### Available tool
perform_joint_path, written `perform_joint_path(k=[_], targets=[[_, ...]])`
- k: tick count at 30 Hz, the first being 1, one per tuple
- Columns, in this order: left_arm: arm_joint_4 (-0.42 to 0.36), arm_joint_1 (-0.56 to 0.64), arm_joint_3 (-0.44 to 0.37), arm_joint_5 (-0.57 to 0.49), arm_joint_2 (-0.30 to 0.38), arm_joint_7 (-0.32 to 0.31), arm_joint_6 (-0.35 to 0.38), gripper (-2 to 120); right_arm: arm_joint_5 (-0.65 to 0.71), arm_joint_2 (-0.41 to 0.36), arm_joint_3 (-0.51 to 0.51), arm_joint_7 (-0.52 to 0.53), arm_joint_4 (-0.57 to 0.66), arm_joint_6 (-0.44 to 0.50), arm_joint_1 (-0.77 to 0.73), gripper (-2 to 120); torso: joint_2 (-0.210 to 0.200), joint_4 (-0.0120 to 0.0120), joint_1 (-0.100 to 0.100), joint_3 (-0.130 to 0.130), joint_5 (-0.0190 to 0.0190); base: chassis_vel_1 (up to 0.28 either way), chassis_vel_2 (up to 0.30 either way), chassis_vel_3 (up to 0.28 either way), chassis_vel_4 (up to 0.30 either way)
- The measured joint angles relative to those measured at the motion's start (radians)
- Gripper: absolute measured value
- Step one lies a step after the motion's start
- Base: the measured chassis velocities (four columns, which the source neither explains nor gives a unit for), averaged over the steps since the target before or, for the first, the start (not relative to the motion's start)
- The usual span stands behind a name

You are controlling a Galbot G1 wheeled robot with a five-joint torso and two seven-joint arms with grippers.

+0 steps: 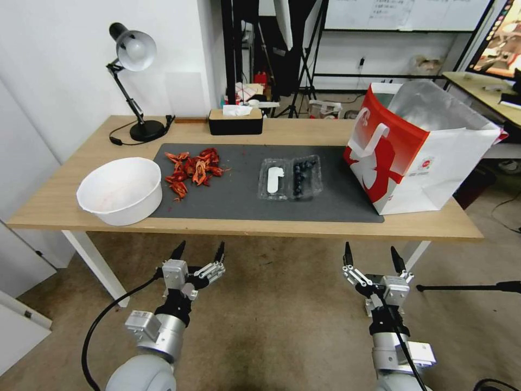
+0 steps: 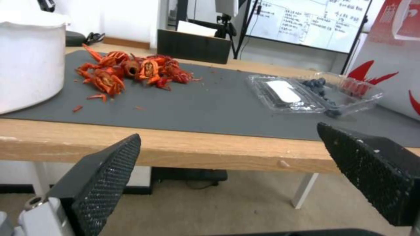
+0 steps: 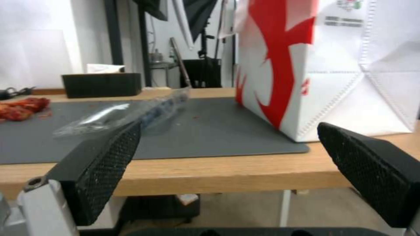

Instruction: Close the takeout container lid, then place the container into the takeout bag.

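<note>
— Starting nearest us: where are the two grippers sitting?

— Both are held just in front of the counter and slightly above its top, over the floor. The left gripper is holding its jaws wide apart with nothing between them, and the right gripper is doing the same. Neither is touching anything.

— And the container, which way is it lying from them?

— The container is resting on the dark mat, ahead of both grippers and slightly below their level, roughly between the two in line but a little closer to the right one. I'd judge the right arm is the nearer, though the left has the hinged half on its side.

— How is it lying?

— It is lying open and flat. The lid is spread toward the robot's left, touching the tray along the hinge, with its white label facing up. The whole opened box is stretching left to right, and the hinge line is running front to back. So the fold looks to be calling for a swing from left to right.

— How is it looking?

— Clear, thin plastic, with dark berries sitting in the tray half.

— And farther back?

— The bag is standing upright on the right, near the container but apart from it, its foil-lined mouth gaping open.
</note>
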Motion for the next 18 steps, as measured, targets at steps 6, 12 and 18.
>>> perform_joint_path(k=[6, 12, 18], targets=[[0.011, -0.055, 0.028, -0.080, 0.038, -0.006, 0.018, 100, 0.003, -0.004, -0.009, -0.079, 0.011, 0.000, 0.008, 100, 0.000, -0.0004, 0.000, 0.000, -0.0001, 0.000, 0.000, 0.000, 0.000], [-0.022, -0.123, 0.056, -0.306, 0.098, -0.030, 0.052, 100, -0.001, -0.018, -0.039, -0.127, -0.006, -0.017, 0.051, 100, 0.000, -0.0001, 0.000, 0.000, 0.0000, 0.000, 0.000, 0.000, 0.000], [-0.039, -0.247, 0.104, -0.575, 0.156, -0.135, 0.067, 100, -0.019, -0.009, -0.056, -0.146, -0.022, -0.017, 0.058, 100, 0.000, 0.0000, 0.000, 0.000, 0.0000, 0.000, 0.000, 0.000, 0.000]])
